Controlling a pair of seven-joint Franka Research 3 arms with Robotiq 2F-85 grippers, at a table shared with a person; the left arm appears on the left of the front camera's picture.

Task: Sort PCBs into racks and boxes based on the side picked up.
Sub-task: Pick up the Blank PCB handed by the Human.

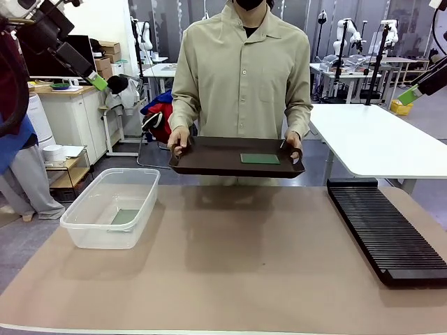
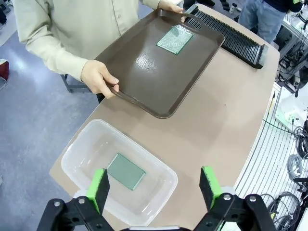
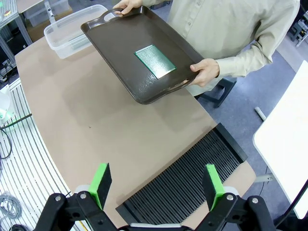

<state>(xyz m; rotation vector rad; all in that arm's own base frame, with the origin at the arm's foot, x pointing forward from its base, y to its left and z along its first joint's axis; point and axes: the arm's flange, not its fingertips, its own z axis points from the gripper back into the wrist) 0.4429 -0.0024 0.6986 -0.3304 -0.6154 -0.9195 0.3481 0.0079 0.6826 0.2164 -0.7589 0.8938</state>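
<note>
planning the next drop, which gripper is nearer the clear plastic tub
Left. The left gripper hangs open above the clear plastic tub; the right gripper is across the table, over the black slotted rack.

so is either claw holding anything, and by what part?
No: left claw and right claw are open, empty. The person's hands hold the tray by its end handles.

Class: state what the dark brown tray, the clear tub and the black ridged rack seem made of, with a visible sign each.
Dark brown tray: probably glossy plastic; light glints off it. Clear tub: translucent plastic; the green board inside shows through. Black ridged rack: matte, perhaps plastic.
</note>
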